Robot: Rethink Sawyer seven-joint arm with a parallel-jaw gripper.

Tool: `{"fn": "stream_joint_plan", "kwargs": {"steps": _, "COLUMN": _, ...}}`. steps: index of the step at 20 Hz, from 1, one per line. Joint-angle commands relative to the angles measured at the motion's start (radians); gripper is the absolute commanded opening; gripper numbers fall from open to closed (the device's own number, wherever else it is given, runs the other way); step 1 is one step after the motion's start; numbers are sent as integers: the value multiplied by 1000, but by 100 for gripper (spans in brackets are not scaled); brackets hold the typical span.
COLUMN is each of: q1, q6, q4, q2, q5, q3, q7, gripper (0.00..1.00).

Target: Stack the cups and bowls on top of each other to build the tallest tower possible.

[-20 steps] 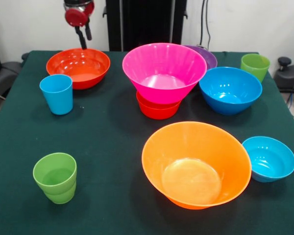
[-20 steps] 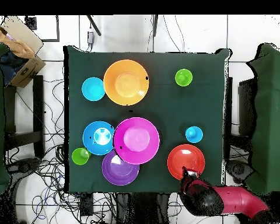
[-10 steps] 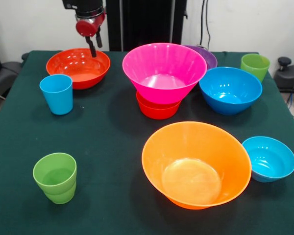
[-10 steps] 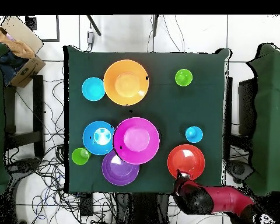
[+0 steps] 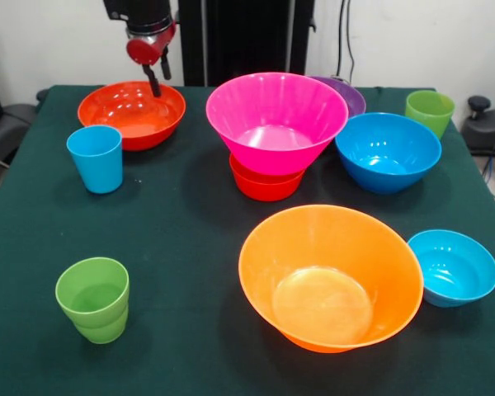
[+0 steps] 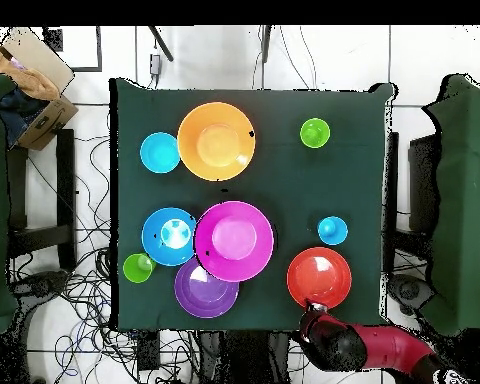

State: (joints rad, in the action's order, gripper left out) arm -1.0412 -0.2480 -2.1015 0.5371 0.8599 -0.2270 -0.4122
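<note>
Bowls (image 5: 275, 120): seven, pink one sat on small red, cups (image 5: 96, 157): three, gripper (image 5: 155, 77) over red bowl (image 5: 132, 111), fingers apart.

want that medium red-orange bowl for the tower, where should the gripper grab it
Pinch the rim of the medium red-orange bowl, coming straight down with one finger inside the wall. It sits upright and open; the far rim lies just below the gripper, probably the easiest spot.

Pink bowl (image 5: 275, 115) sits nested on small red-orange bowl (image 5: 265, 183), mid-table toward far edge; purple bowl (image 5: 344, 95) behind. Blue bowl (image 5: 388, 151) and green cup (image 5: 430, 110) nearby. Red-orange bowl (image 5: 132, 112), blue cup (image 5: 96, 158) far-left. Orange bowl (image 5: 330, 276), small blue bowl (image 5: 452, 267), second green cup (image 5: 93, 299) along near edge, all upright.
</note>
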Motion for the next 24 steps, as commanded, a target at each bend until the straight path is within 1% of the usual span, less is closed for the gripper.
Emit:
{"fn": "stream_joint_plan", "kwargs": {"steps": 1, "q1": 46, "q6": 55, "q4": 121, "q2": -34, "q5": 41, "q3": -3, "q7": -181, "gripper": 100}}
{"fn": "stream_joint_plan", "kwargs": {"steps": 4, "q1": 75, "q6": 83, "q4": 136, "q2": -60, "q5": 43, "q3": 23, "q7": -208, "gripper": 100}}
{"fn": "stream_joint_plan", "kwargs": {"steps": 6, "q1": 105, "q6": 112, "q4": 148, "q2": -80, "q5": 47, "q3": 54, "q7": -231, "gripper": 100}}
{"fn": "stream_joint_plan", "kwargs": {"steps": 9, "q1": 121, "q6": 141, "q4": 150, "q2": -97, "q5": 39, "q3": 77, "q7": -238, "gripper": 100}}
{"fn": "stream_joint_plan", "kwargs": {"steps": 14, "q1": 130, "q6": 181, "q4": 153, "q2": -122, "q5": 22, "q3": 95, "q7": -237, "gripper": 100}}
{"fn": "stream_joint_plan", "kwargs": {"steps": 18, "q1": 123, "q6": 183, "q4": 161, "q2": -135, "q5": 4, "q3": 84, "q7": -225, "gripper": 100}}
{"fn": "stream_joint_plan", "kwargs": {"steps": 24, "q1": 107, "q6": 160, "q4": 143, "q2": -113, "q5": -17, "q3": 57, "q7": -207, "gripper": 100}}
